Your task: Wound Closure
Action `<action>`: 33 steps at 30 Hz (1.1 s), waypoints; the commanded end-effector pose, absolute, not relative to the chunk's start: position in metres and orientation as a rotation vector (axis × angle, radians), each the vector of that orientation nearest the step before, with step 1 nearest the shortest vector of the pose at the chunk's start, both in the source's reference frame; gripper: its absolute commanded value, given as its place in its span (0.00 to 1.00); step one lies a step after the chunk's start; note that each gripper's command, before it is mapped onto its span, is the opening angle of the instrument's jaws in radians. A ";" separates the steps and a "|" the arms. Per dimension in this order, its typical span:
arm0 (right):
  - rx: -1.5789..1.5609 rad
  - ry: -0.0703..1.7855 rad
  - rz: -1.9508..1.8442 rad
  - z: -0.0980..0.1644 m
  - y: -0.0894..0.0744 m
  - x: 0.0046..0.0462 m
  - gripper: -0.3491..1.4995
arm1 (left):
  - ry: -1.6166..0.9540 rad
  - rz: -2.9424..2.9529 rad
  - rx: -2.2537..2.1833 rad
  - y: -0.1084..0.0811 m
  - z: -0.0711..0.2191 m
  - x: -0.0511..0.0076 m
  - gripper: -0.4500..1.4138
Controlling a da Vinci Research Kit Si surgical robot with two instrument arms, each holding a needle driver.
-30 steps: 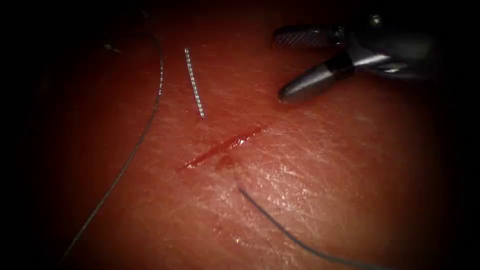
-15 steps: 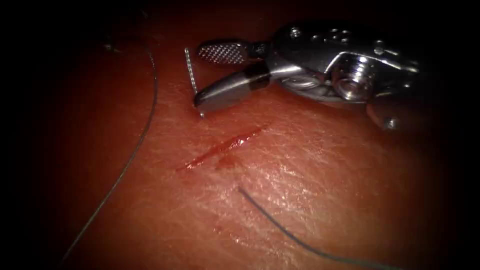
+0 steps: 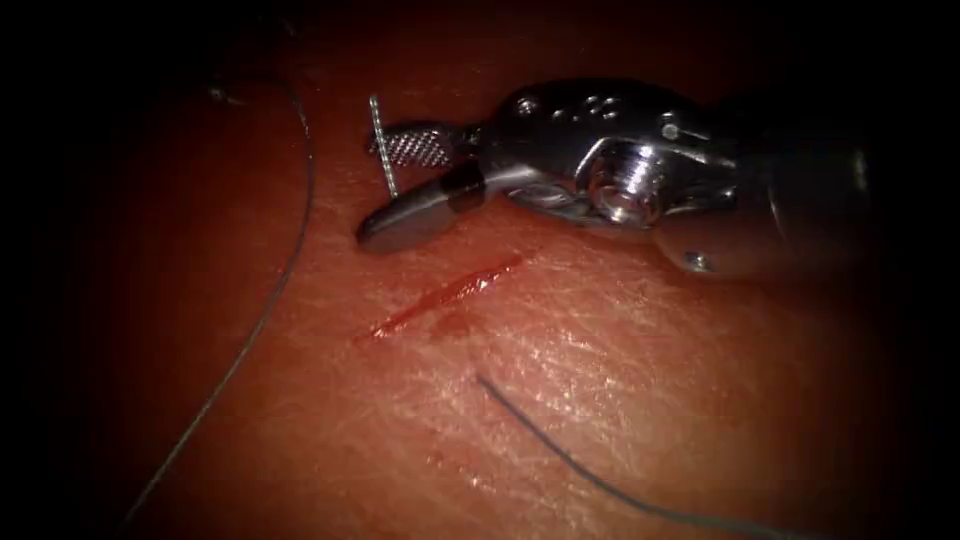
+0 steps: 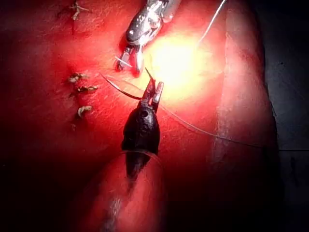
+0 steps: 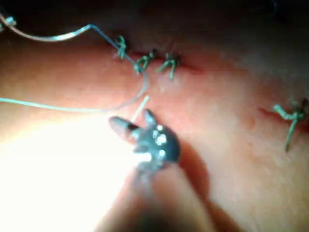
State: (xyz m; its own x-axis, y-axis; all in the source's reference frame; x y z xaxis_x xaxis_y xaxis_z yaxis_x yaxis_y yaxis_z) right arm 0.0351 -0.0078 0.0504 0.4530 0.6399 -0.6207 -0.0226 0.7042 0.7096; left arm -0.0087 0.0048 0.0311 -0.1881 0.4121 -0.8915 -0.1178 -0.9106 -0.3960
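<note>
On the tissue (image 3: 620,400), cut (image 3: 440,295), short thread tail between open right gripper (image 3: 385,185).

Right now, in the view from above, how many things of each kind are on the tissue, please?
Tools: 1, the right claw, open at the short thread tail, holding nothing
Needles: 0
Thread pieces: 3, the left thread, the lower thread and the short thread tail above the cut
Cuts: 1, the cut
Total: 5
</note>
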 end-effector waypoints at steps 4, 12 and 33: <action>0.720 1.034 0.435 0.051 -0.008 0.0352 0.00 | -0.348 2.156 -1.740 0.004 0.032 -0.0092 0.16; 0.663 1.058 0.330 0.050 -0.008 0.0350 0.00 | -0.347 2.156 -1.740 0.004 0.032 -0.0093 0.16; 0.426 1.160 0.231 0.045 -0.003 0.0346 0.00 | -0.346 2.156 -1.739 0.004 0.032 -0.0093 0.17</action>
